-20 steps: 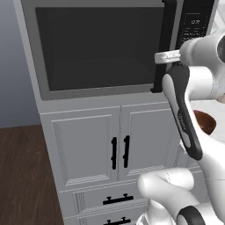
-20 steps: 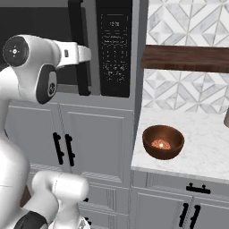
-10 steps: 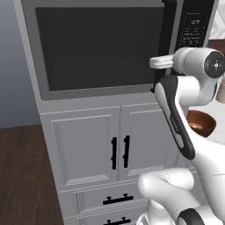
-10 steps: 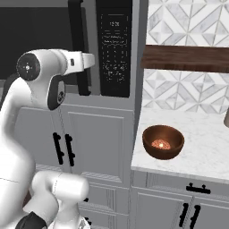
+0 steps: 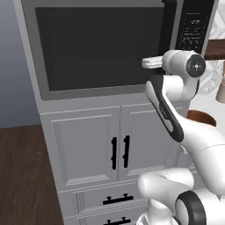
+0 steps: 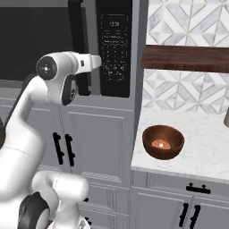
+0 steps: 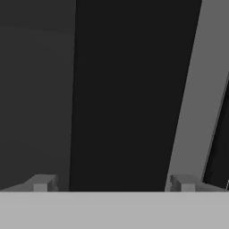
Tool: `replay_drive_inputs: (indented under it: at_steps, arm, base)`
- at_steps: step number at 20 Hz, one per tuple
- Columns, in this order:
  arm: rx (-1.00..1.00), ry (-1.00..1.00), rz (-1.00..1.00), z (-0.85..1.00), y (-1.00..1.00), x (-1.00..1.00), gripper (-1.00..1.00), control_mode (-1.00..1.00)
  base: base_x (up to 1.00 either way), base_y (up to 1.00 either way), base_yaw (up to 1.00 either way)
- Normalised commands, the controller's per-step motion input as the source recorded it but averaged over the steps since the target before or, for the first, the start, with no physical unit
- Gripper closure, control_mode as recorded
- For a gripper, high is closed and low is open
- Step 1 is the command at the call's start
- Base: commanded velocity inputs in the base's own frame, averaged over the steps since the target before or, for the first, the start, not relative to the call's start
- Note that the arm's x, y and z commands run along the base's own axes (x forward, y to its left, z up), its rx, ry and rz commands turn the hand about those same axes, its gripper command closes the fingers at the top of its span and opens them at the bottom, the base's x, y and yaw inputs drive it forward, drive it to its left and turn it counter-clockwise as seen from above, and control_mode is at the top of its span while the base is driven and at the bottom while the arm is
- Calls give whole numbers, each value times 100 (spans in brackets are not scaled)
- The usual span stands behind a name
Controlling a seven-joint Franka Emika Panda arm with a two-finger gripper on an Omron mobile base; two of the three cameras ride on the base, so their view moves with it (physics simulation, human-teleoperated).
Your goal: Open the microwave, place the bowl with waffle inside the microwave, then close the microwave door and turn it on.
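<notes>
The microwave [image 5: 105,48] is built in above the cabinets, and the microwave door [image 5: 99,46] is closed flat. Its black bar handle [image 6: 78,31] runs beside the control panel [image 6: 115,44]. In the hand view my gripper [image 7: 112,183] is open, one fingertip on each side of the handle [image 7: 129,89], very close to it. The copper-brown bowl [image 6: 163,141] stands on the marble counter [image 6: 205,154] to the right, with the waffle [image 6: 160,144] inside. In the left base view my arm partly hides the bowl [image 5: 201,117].
Below the microwave are two cabinet doors with black handles [image 5: 119,152] and drawers [image 5: 115,200]. A wooden shelf [image 6: 185,58] hangs over the counter against a tiled wall. A pale object [image 6: 225,118] stands at the counter's right edge.
My wrist and forearm have moved forward and slightly down, bringing the hand in to the door handle. The door remains closed and the bowl has not moved.
</notes>
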Motion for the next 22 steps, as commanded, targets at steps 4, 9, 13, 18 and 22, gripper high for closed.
replay_drive_inputs:
  at_steps: [4, 9, 13, 18, 22]
  arm:
    - [1, 0, 0, -14, -1, 60, -100, -100]
    - [0, 0, 0, -12, 0, 53, -100, -100]
    - [0, 0, 0, 0, 0, 13, 100, -100]
    - [0, 0, 0, 0, 4, -12, 100, -100]
    - [0, 8, -11, 0, 28, -82, 100, -100]
  base:
    - [0, 0, 0]
    - [0, 0, 0]
    - [0, 0, 0]
    - [0, 0, 0]
    - [0, 0, 0]
